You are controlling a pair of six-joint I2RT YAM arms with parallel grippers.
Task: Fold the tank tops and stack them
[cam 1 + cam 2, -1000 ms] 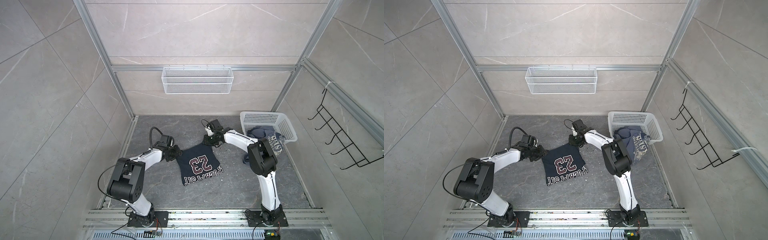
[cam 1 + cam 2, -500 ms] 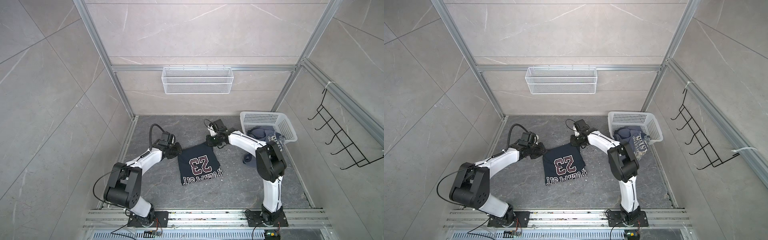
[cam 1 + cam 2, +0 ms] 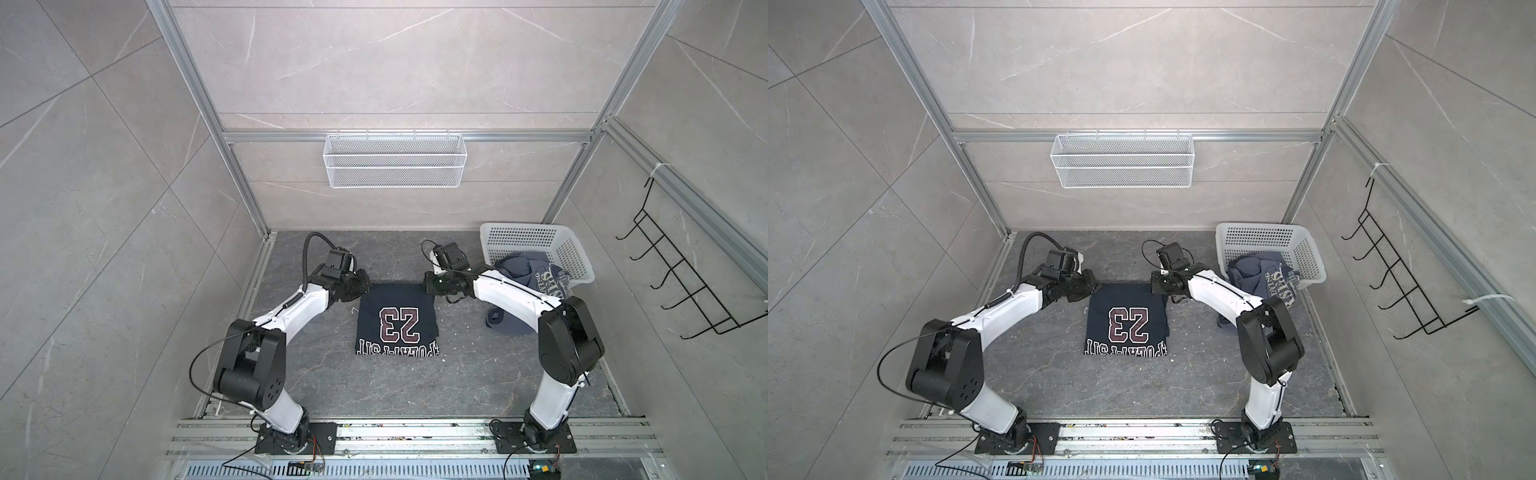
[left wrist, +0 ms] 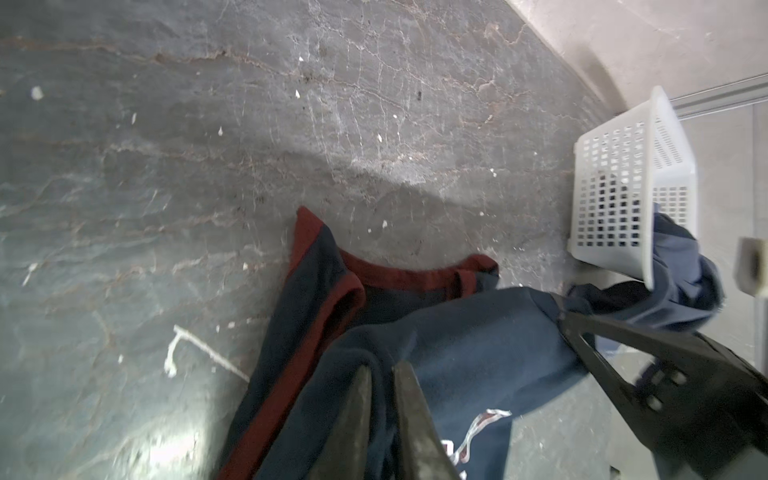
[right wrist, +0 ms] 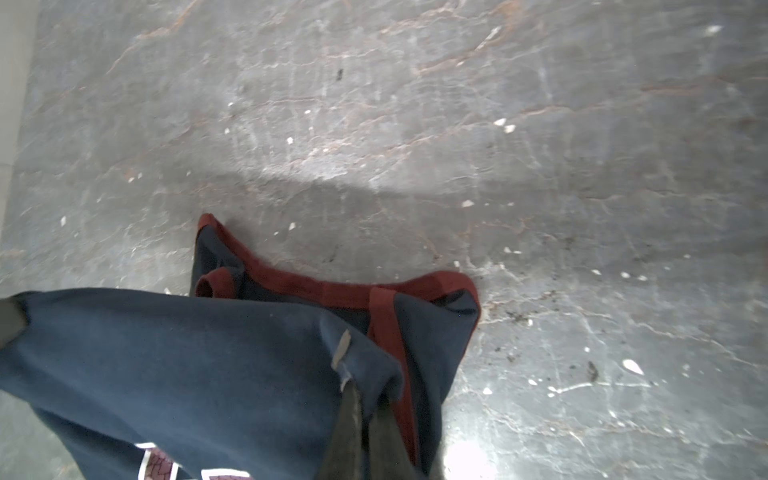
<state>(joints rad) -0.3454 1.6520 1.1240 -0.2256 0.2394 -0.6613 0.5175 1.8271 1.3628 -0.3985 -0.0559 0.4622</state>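
Observation:
The dark navy tank top (image 3: 397, 320) (image 3: 1127, 322) with the maroon "23" lies folded on the floor, mid-scene in both top views. My left gripper (image 3: 365, 286) (image 4: 382, 368) is shut on its far left corner. My right gripper (image 3: 426, 287) (image 5: 365, 395) is shut on its far right corner. Both wrist views show the upper navy layer (image 4: 478, 345) (image 5: 187, 353) held taut between the grippers, with the maroon-trimmed layer beneath it on the floor. The slate-blue tank top (image 3: 536, 276) (image 4: 681, 266) hangs crumpled over the rim of the white basket (image 3: 523, 239) (image 4: 615, 195).
The basket stands at the back right corner, with slate-blue cloth trailing onto the floor beside the right arm. A wire mesh shelf (image 3: 395, 160) hangs on the back wall and a black hook rack (image 3: 681, 282) on the right wall. Metal rails border the floor.
Both grippers have closed on the far corners of the navy tank top. The arms have shifted slightly, and the shirt's far edge now lies straighter between them.

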